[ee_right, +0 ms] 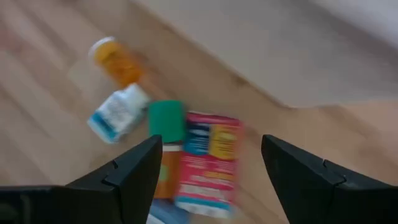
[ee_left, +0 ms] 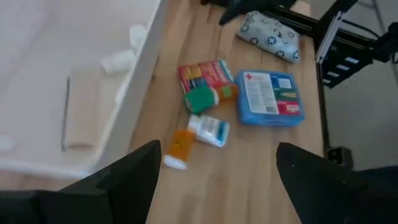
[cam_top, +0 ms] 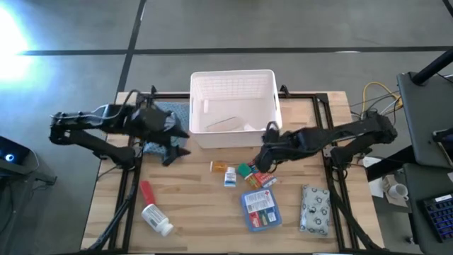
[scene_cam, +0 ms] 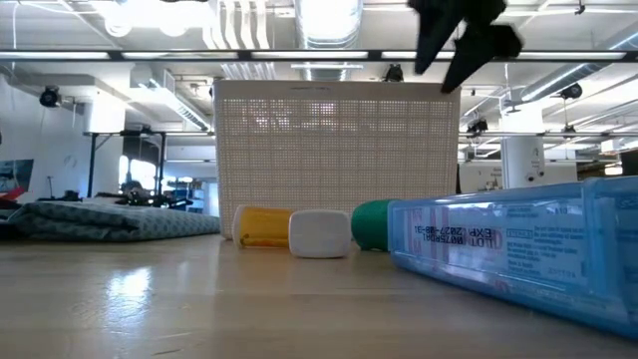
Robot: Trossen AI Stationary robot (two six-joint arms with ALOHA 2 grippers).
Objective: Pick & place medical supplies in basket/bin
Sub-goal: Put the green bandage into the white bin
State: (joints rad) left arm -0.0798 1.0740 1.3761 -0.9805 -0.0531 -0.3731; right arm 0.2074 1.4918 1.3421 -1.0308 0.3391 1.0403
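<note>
The white slotted basket (cam_top: pixel 232 106) sits at the table's far edge, holding what looks like a flat pack. Small supplies (cam_top: pixel 244 177) lie just before it. Both grippers, left (cam_top: pixel 172 145) and right (cam_top: pixel 263 157), hover spread, empty.

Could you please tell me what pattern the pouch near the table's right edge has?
The pouch is grey-white with small dark marks, clearest in the left wrist view.
</note>
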